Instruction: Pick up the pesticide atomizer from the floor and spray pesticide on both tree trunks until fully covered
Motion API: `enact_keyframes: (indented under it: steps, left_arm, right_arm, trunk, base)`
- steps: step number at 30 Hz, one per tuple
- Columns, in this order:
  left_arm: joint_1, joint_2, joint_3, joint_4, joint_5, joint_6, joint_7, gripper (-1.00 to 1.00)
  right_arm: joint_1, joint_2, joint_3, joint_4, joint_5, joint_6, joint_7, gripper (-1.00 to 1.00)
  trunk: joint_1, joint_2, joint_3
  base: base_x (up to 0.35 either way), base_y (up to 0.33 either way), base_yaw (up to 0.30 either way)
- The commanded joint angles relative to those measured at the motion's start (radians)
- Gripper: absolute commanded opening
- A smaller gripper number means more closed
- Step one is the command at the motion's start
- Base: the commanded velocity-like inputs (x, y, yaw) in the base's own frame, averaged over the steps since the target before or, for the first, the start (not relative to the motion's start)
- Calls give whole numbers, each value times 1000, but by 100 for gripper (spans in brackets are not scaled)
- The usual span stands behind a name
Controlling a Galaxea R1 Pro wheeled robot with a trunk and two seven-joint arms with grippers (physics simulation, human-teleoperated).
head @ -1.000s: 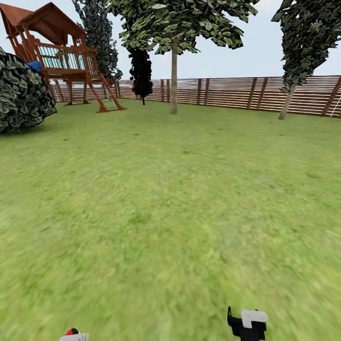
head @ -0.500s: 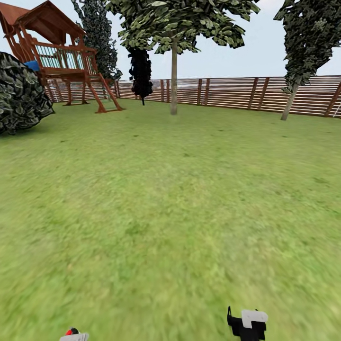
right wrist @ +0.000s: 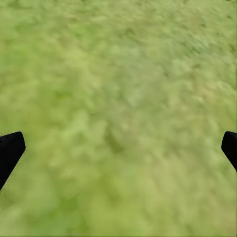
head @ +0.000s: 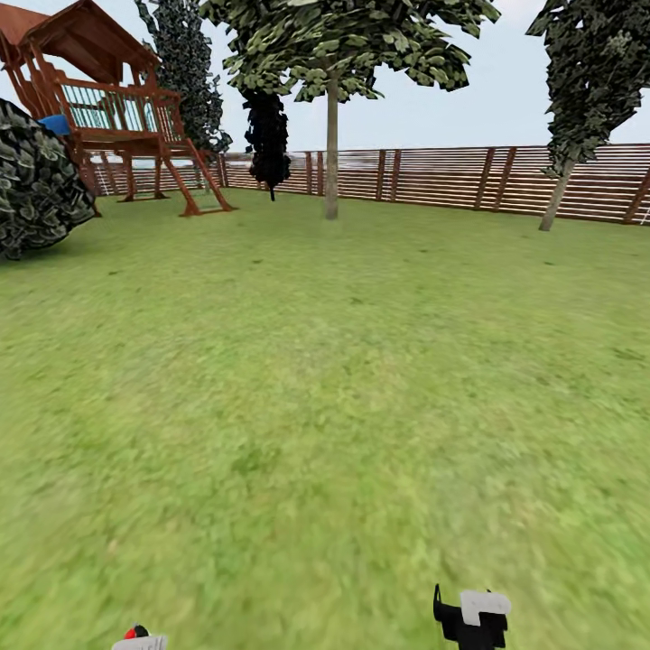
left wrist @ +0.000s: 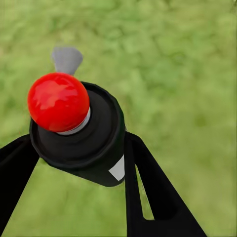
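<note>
Outdoors, the garden [head: 325, 379] stretches as open lawn from the bottom of the head view up to a brown slatted fence [head: 451, 176] across the upper third. A wooden play tower [head: 108, 108] stands at upper left beside a dark leafy bush [head: 36, 181]. Two trees rise near the fence: one trunk [head: 331, 149] at upper centre, upright, and a second trunk [head: 552, 197] at upper right, leaning slightly; both lie well apart from the robot.

Lower down, the right claw [head: 473, 616] sits at the bottom edge, right of centre, its fingers [right wrist: 10, 153] spread wide with only grass between them. The left claw [left wrist: 79, 158] is clamped on the pesticide atomizer [left wrist: 84, 133], whose red-dotted cap [head: 140, 639] peeks in at bottom left.

Doing this step well likely means driving straight for the centre trunk, keeping the canister gripped and level, and stopping near enough that the nozzle [left wrist: 66, 59] faces the bark before spraying from base upward.
</note>
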State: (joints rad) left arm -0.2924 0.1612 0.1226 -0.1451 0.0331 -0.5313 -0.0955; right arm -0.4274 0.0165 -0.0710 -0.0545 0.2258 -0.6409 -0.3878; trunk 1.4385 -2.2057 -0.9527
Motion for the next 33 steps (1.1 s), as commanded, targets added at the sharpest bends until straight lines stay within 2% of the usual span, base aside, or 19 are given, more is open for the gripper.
enact_keyframes:
  steps: [1,33]
  left_arm:
    - [-1,0,7,1,4,-2,-10,-100]
    - [-1,-1,7,1,4,-2,-10,-100]
  right_arm:
    - [-1,0,-7,1,10,-2,-5,100]
    - [-1,0,-7,1,10,-2,-5,100]
  trunk:
    - [0,0,-1]
    - [0,0,-1]
  base:
    - [338,0,0]
    - [338,0,0]
